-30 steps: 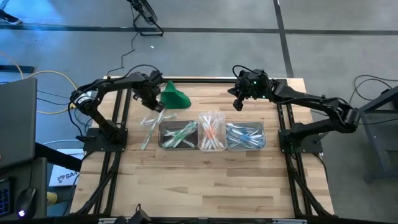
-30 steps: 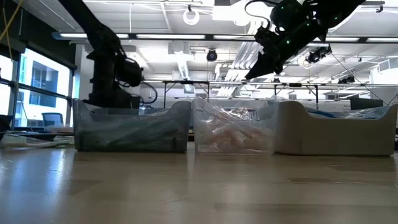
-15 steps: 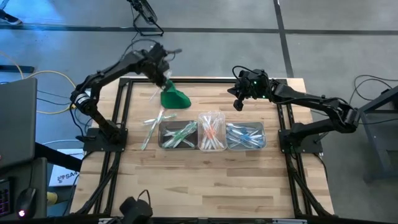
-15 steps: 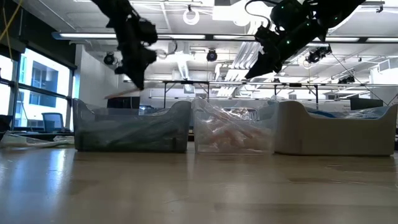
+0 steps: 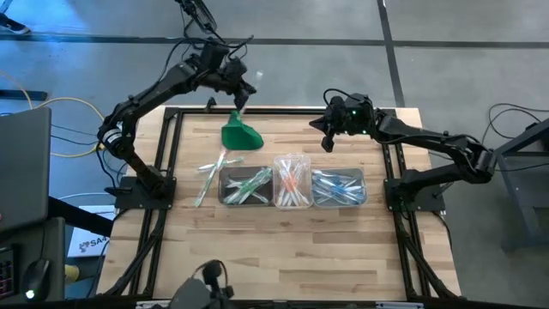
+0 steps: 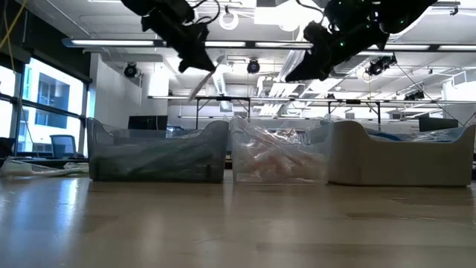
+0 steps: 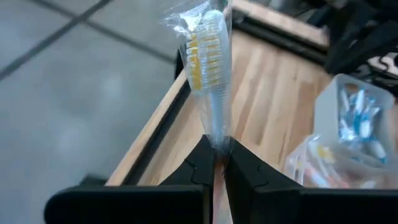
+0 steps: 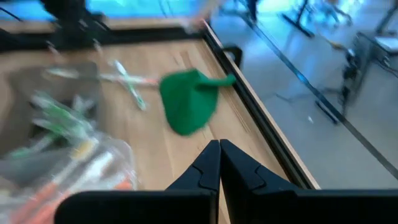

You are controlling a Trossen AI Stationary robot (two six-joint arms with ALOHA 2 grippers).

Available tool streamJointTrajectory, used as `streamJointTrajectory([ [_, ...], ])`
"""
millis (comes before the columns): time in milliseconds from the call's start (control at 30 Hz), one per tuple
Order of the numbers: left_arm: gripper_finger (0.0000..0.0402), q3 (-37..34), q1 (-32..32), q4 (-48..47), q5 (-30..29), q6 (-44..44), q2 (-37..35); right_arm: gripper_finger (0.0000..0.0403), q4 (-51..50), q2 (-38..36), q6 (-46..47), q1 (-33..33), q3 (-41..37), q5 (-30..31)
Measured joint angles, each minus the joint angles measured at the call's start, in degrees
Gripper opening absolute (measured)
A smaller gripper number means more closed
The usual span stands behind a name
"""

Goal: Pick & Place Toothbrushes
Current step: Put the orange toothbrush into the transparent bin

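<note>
Left gripper (image 7: 216, 163) lifts a wrapped toothbrush (image 7: 208, 68).
Held high over the table's far edge; right gripper (image 8: 219, 163) hovers closed, empty.

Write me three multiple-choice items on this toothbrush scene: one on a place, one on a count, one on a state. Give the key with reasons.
1. Where is the green lump?
A. On the table behind the tubs
B. Inside the middle tub
C. On the floor

2. How many clear tubs stand in the row?
A. Two
B. Three
C. Five

3. What is the left gripper doing?
A. Open above a tub
B. Shut on nothing
C. Shut on a wrapped toothbrush

Key:
1 A: the high view shows it on the wood beyond the row, toward the far edge.
2 B: the left tub, the middle tub and the right tub sit side by side.
3 C: the left wrist view shows the fingers pinching the brush's handle, bristles up. The right gripper is shut and empty.
</note>
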Motion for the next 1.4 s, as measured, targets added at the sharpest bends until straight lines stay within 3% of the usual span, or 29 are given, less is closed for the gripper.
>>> streamJointTrajectory([
  [267,0.001,0.0,-7.3,9.1,1.2,3.2,1.1,0.0002,6.7,0.0,0.0,0.0,0.0,-9.8],
  [933,0.001,0.0,-19.1,24.2,1.0,3.9,3.9,0.0002,10.6,0.0,3.5,3.5,0.0,-9.4],
  [1100,0.001,0.0,-19.2,24.6,1.1,3.5,5.0,0.0005,11.8,0.0,4.5,5.0,0.0,-3.6],
  [1200,0.001,0.0,-19.2,24.6,0.9,2.6,5.0,0.0023,11.6,0.0,4.1,5.9,0.0,0.9],
  [1400,0.001,0.0,-19.2,24.6,1.0,2.6,5.0,0.0114,16.0,0.9,3.6,7.5,0.0,1.2],
])
